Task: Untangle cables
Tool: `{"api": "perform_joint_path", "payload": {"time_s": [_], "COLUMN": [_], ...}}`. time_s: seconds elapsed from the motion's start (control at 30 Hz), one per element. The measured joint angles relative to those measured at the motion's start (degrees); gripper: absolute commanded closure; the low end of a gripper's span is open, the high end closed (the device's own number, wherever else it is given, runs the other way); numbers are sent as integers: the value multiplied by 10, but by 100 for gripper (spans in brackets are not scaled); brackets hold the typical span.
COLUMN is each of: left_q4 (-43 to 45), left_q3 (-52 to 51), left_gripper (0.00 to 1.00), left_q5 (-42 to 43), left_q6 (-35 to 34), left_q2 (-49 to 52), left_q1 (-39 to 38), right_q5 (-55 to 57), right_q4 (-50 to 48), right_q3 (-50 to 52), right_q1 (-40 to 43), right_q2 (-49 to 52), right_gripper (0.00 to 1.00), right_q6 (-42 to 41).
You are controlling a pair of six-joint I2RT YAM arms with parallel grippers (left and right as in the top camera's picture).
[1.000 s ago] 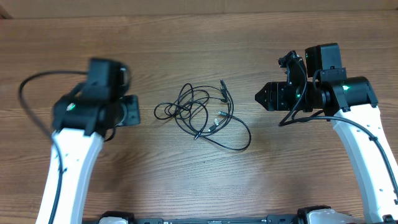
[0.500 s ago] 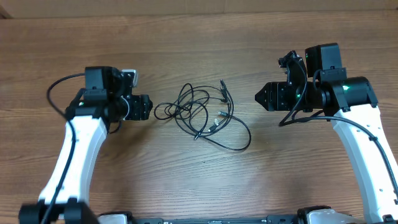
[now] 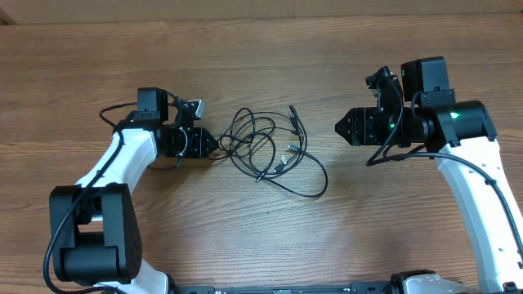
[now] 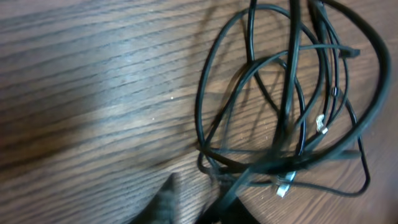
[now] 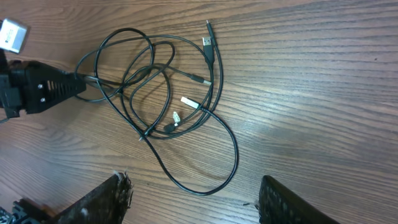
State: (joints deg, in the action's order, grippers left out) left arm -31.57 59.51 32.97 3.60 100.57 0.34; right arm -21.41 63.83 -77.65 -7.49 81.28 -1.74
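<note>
The cables (image 3: 260,170) lie as a loose bunch of thin black loops in the middle of the wooden table (image 3: 261,49), with small silver plug ends in the bunch. My left gripper (image 3: 211,144) sits at the bunch's left edge, its jaws closing on a loop of one cable. In the left wrist view the cables (image 4: 292,112) fill the right half and one strand runs down between the blurred fingertips (image 4: 166,198). My right gripper (image 3: 343,126) hangs open to the right of the bunch, apart from it. Its view shows the cables (image 5: 214,93) and the left gripper (image 5: 79,83) beyond wide-set fingers (image 5: 115,199).
A long single loop of cable (image 3: 315,184) trails out toward the front right of the bunch. The left arm's own thicker black wire (image 3: 114,110) arcs beside its wrist. The table's back edge runs along the top of the overhead view.
My left arm has swung right and reached the bunch's left loop, and its jaws are closing there. The right arm has not moved.
</note>
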Motion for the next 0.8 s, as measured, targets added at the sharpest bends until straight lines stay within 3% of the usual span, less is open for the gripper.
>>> {"api": "perform_joint_path", "payload": {"time_s": [0.27,0.4,0.6,0.8], "left_q4": [-44,-106,-160,-215], "left_q3": [37,148,344,446], "left_gripper": [96,96,96,96], "left_q5": [39,117,265,265], "left_q6": [-7,-8,-32,-50], "left_q2": [1,2,3,-3], "left_q1": [0,0,-11,-66], "right_q5": [0,-7,-89,-169], "right_q4": [0,-15,-96,-145], "right_q3": [0,0,0,0], "right_q1": [0,0,0,0], "right_q2": [0,0,0,0], "right_gripper": [30,21,20,20], "right_q6": [0,0,-2,-3]}}
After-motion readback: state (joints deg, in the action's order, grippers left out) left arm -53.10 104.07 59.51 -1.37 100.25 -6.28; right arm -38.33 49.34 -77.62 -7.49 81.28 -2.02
